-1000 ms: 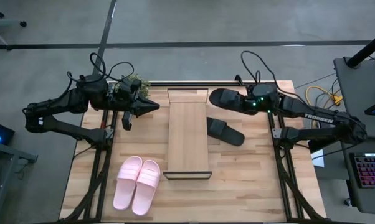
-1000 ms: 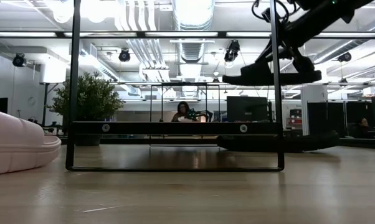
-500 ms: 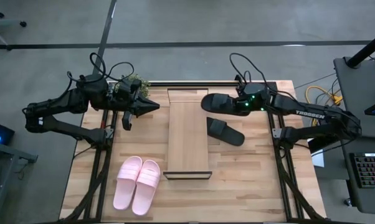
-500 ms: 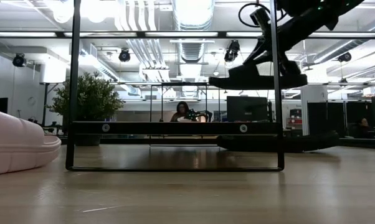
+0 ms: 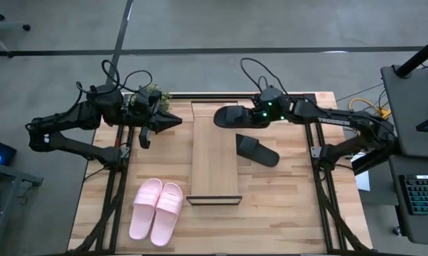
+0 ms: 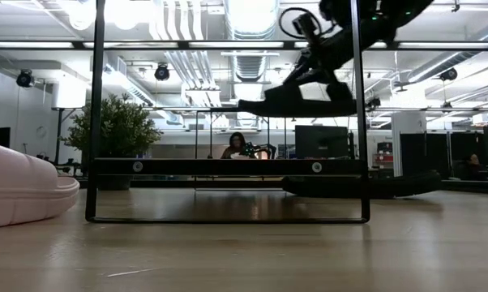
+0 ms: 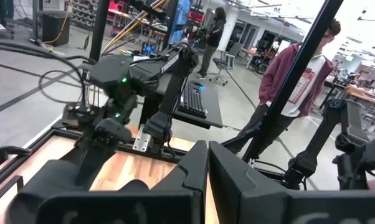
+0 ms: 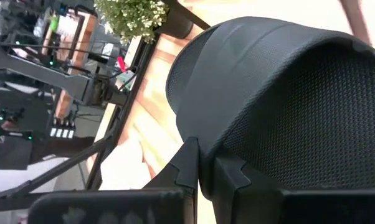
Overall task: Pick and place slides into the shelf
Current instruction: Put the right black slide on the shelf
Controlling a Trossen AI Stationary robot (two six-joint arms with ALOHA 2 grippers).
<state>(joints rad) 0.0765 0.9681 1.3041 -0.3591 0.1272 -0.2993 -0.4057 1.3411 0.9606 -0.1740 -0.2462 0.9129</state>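
Observation:
My right gripper (image 5: 255,114) is shut on a matte black slide (image 5: 229,116), held in the air over the right edge of the far end of the light-wood shelf (image 5: 214,153). In the low view the slide (image 6: 297,103) hangs above the lower crossbar of the shelf's frame (image 6: 228,166). The other black slide (image 5: 257,149) lies sole down on the table, right of the shelf. The pink pair (image 5: 157,210) lies side by side at the near left. My left gripper (image 5: 173,121) is shut and empty, left of the shelf's far end. My right gripper pinches the edge of the black slide's wide strap (image 8: 194,134) between its two fingers (image 8: 228,171). The fingers come slanting down from the table's right. The slide is lifted clear and about level, its length lying left to right across the table.
A small potted plant (image 5: 151,94) stands at the far left corner by my left arm. Dark frame rails run along both table sides (image 5: 321,192). A person in a maroon top (image 7: 293,81) stands beyond the table's right side.
My right gripper has moved toward the table's left edge with the black slide, from over the table right of the shelf to the shelf's far end. The slide has stayed level and lifted clear.

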